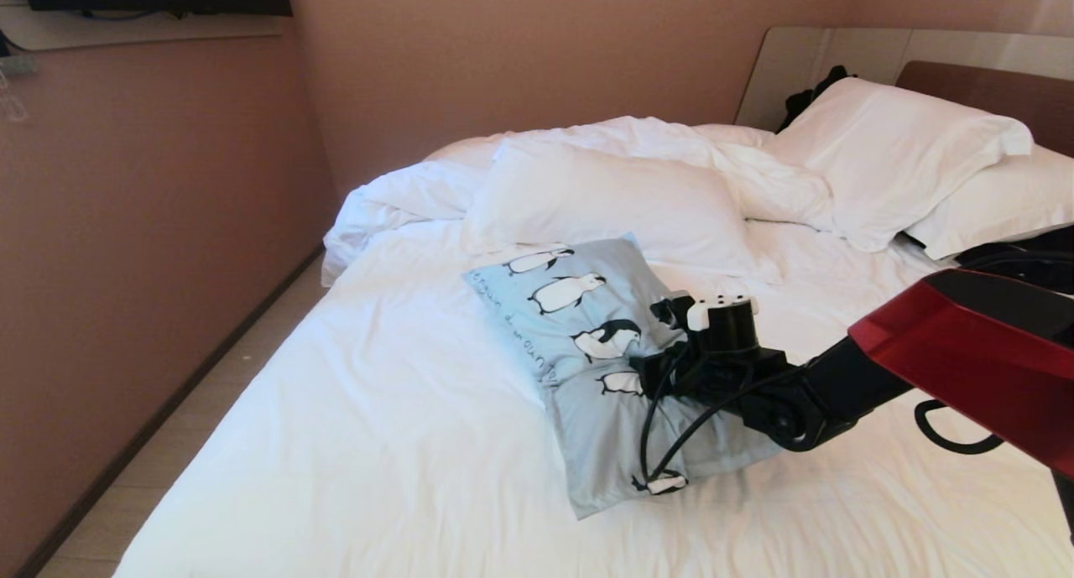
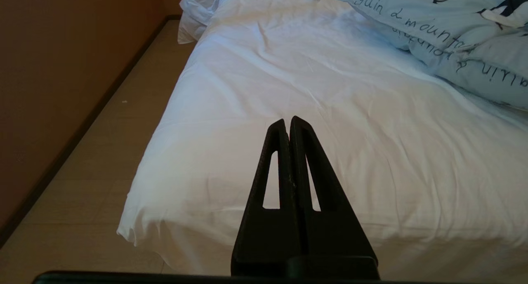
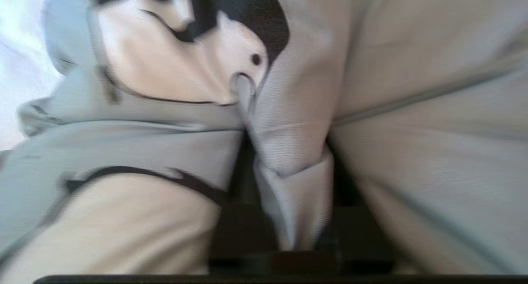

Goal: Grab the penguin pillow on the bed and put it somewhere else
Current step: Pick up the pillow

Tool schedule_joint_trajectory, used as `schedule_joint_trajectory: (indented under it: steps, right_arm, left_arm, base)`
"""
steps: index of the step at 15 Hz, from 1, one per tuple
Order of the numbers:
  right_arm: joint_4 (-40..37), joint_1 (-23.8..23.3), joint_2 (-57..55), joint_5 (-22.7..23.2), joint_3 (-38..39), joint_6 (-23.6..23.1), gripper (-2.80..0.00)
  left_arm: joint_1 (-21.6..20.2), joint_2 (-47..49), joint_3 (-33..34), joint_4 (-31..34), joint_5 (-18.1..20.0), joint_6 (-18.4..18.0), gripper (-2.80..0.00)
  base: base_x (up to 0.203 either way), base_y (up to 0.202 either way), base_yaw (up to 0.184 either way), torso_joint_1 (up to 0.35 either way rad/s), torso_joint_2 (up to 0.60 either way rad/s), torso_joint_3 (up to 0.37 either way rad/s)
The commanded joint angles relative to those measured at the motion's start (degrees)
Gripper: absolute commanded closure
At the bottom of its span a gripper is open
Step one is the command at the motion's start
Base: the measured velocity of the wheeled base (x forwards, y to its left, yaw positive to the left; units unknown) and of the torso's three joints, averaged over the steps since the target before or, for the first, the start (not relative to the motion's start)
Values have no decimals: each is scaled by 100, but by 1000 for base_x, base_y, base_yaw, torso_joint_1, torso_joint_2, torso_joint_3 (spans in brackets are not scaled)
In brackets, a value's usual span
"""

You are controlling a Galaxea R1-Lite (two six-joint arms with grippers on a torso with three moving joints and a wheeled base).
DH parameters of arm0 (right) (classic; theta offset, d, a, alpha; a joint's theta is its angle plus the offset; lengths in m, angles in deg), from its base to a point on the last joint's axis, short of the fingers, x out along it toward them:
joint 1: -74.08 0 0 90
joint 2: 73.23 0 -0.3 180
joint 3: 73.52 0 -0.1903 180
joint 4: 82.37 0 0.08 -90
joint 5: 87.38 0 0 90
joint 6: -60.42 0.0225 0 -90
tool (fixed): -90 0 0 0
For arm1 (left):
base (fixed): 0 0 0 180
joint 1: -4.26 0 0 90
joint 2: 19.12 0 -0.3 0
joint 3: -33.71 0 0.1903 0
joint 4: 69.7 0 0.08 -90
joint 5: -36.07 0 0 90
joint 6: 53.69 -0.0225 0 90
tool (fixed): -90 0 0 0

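**Desk:** Reading left to right, what's in the picture?

**Photographer:** The pink wall (image 1: 168, 226) and a strip of pale floor (image 1: 210, 410), then the bed (image 1: 377, 444) with its wrinkled white sheets. The left gripper (image 2: 287, 123) hangs near the bed's edge, its fingers pressed together on nothing, apparently parked. The penguin pillow (image 1: 587, 326) lies mid-bed, just in front of a white pillow (image 1: 612, 205). The right gripper (image 1: 663, 351) has sunk into the pillow's middle from the right.

**Desk:** Is it holding the pillow?

**Photographer:** Its wrist view shows a ridge of light blue fabric (image 3: 288, 168) pinched between the fingers. The pillow rests on the sheet, not yet lifted. Gathering a fold looks like the sensible grip: the cushion is probably too wide and soft to take whole.

**Desk:** Counts?

**Photographer:** One penguin pillow, five printed penguins visible, one partly hidden by the cable. Three white pillows: one behind it, two stacked against the headboard (image 1: 990, 91). Two grippers.
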Motion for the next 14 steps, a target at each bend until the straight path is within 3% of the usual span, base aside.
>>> schedule_joint_trajectory:
  steps: [1,14]
  right_arm:
    - [47,-8,455,-2,80,30,0]
    - [37,-814,2744,11,314,279,0]
  left_arm:
    - [-1,-2,0,-2,-2,1,0]
    - [-1,-2,0,-2,-2,1,0]
  base:
    - [0,0,0,0,0,0]
    - [0,0,0,0,0,0]
